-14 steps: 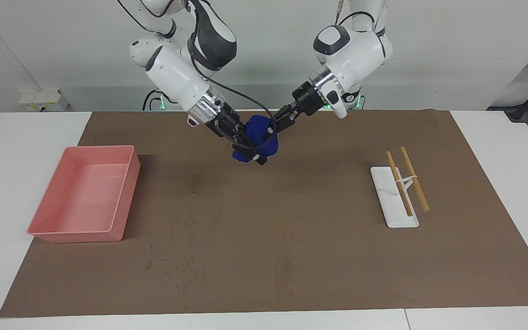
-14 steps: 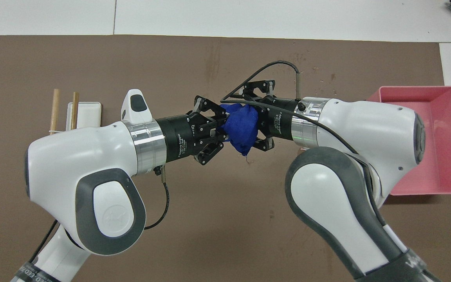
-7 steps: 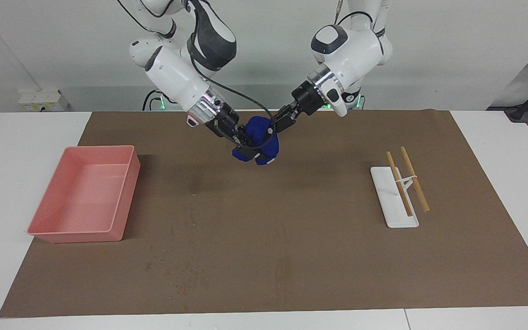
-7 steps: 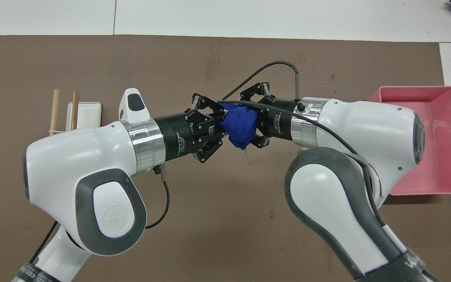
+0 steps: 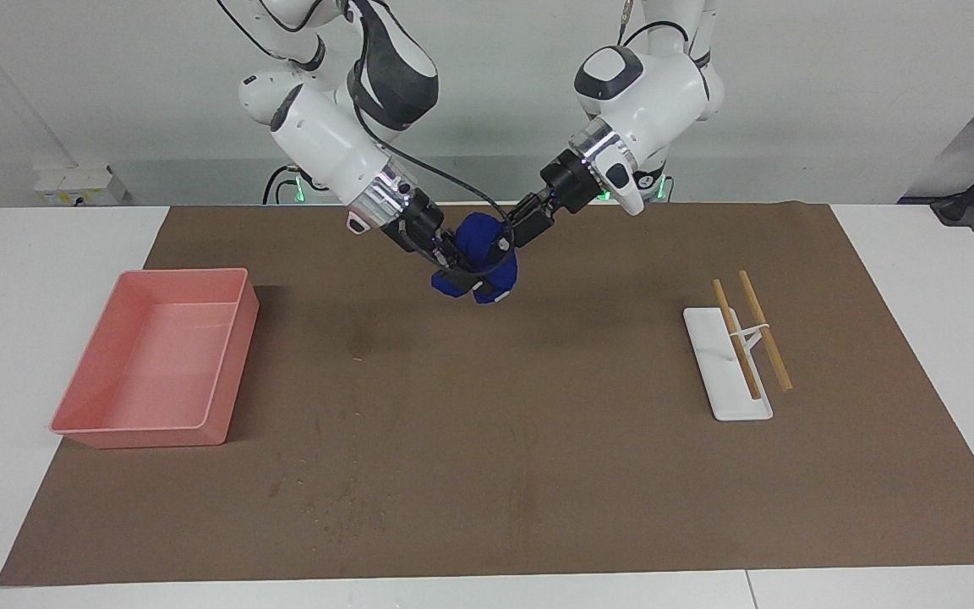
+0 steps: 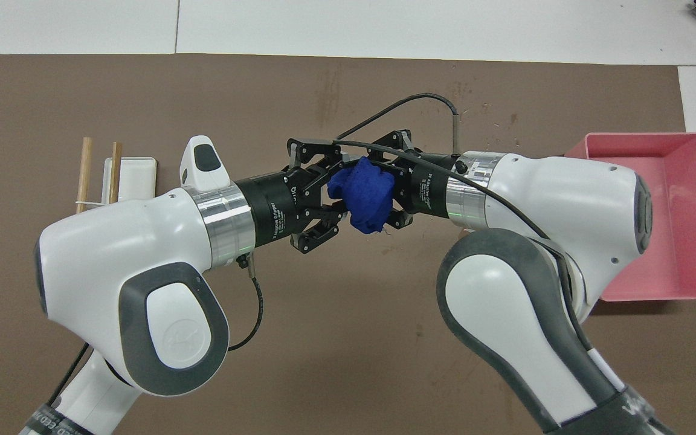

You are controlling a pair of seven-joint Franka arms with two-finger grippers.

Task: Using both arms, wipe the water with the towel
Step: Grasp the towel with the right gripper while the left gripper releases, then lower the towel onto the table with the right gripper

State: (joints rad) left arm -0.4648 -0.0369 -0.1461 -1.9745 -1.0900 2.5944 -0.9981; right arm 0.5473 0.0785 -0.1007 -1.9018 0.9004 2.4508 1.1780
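Right hand (image 5: 460,272) is closed on the blue towel (image 5: 478,264), pinching the bunched cloth from the side toward the right arm's end of the bench. In the overhead view the same hand (image 6: 387,196) meets the towel (image 6: 365,192) at the wad's edge, and its black cable arches over the cloth. Left hand (image 6: 318,188) stands at the opposite edge of the towel with its fingers spread: one finger (image 6: 307,146) reaches out above the wad as that view shows it, the other (image 6: 315,232) lies below it, and neither is seen pressing the cloth. In the facing view the left hand (image 5: 511,237) sits just against the upper part of the towel. The towel hangs in the air as a crumpled ball between the two hands, over the brown mat (image 5: 487,440), above the part of the mat near the robots and roughly midway along the bench (image 5: 22,271).

Pink tray (image 5: 161,364) sits at the right arm's end of the mat, well apart from the towel. White rectangular dish (image 5: 711,355) lies toward the left arm's end, with two wooden sticks (image 5: 762,334) resting slantwise across it and joined by a thin white tie. Faint stains mark the mat farther from the robots.
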